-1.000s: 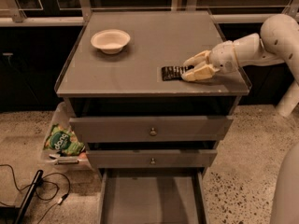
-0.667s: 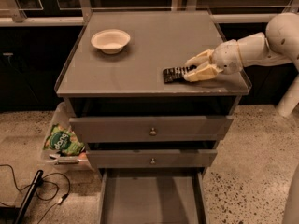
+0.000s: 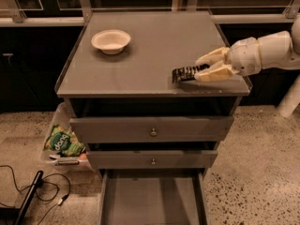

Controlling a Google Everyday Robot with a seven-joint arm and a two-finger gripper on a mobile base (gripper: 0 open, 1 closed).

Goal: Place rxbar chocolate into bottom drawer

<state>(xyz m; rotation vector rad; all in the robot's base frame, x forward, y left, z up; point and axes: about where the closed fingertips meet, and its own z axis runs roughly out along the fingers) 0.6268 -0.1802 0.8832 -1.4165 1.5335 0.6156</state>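
**Gripper on bar, near-right of cabinet top**

Left to right from my feed:
- Floor, far left: black cables (image 3: 33,191). Just right of them, a green snack bag (image 3: 63,142) in a clear bin against the cabinet's left side.
- Grey cabinet top (image 3: 154,46): white bowl (image 3: 111,41) upright on the left, far half.
- Front: two knobbed upper drawers (image 3: 152,131), the top one pulled slightly out. The bottom drawer (image 3: 152,198) is pulled well out toward me, and I see only bare floor in it.
- The rxbar chocolate (image 3: 184,73) is on the cabinet top, right side, near the front edge, well apart from the bowl.
- The gripper (image 3: 199,69) comes in from the right, low over the top. Its fingers (image 3: 213,56) are clamped on the bar's right end, one on the far side and one on the near side.
- I can't tell if the bar's left end touches the surface.
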